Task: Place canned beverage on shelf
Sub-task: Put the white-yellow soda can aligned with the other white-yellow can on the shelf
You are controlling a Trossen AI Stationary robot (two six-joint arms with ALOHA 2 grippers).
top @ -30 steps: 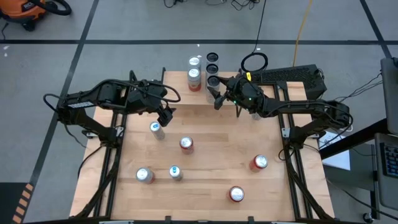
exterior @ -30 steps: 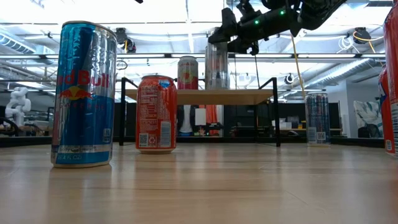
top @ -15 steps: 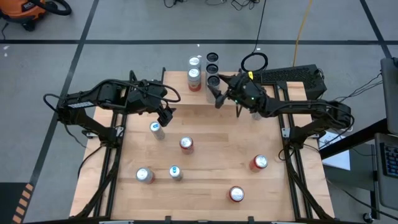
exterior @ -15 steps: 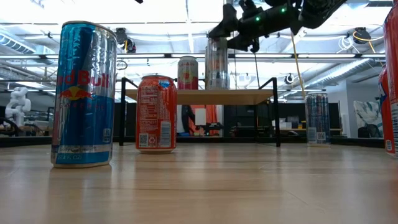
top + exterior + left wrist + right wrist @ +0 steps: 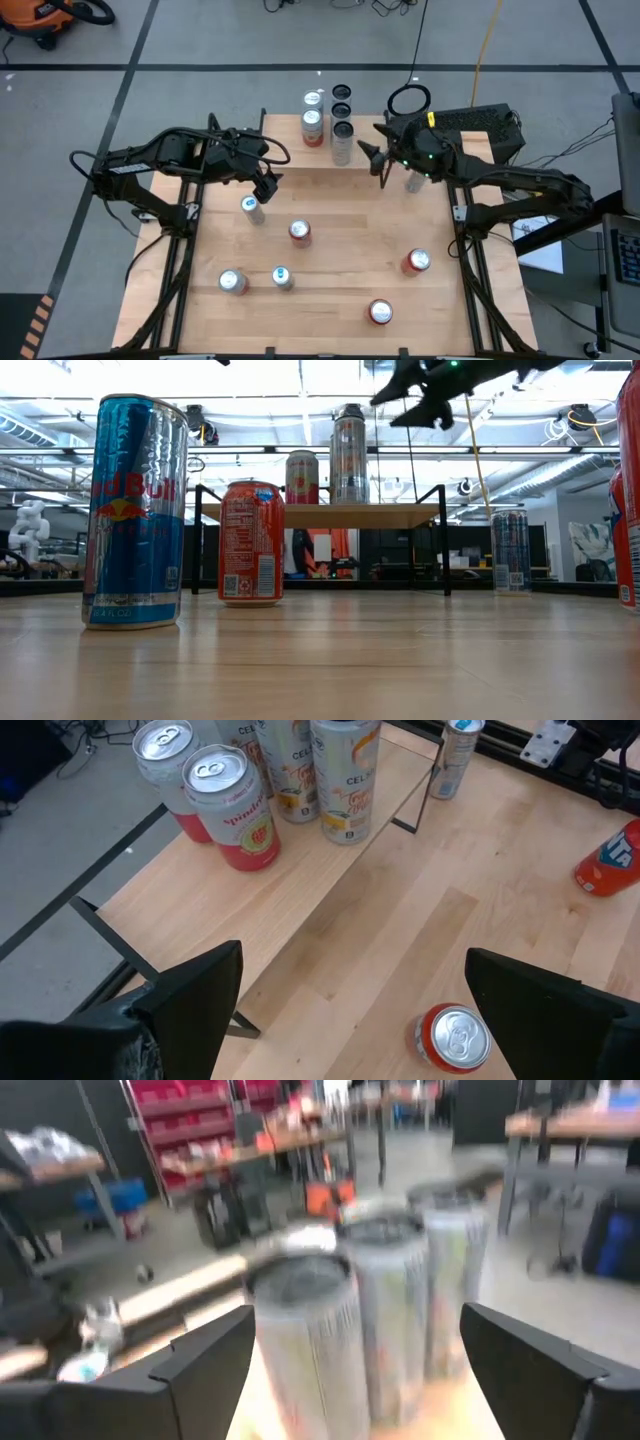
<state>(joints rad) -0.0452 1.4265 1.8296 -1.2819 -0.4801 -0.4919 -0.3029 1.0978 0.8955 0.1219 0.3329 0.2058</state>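
The right hand [image 5: 372, 158] hung with fingers apart, upper centre, just right of the tall can [image 5: 342, 141] standing on the shelf [image 5: 350, 514] — touching nothing; the left hand [image 5: 268, 187] waited, fingers spread.

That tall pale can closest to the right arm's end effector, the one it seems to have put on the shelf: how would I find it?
Look to the far edge of the table, where the small raised shelf stands. Cans sit on it in two rows; the nearest tall pale can heads the right-hand row. Unlike the short red cans beside it, it is slim and silvery, just off the open right end effector.
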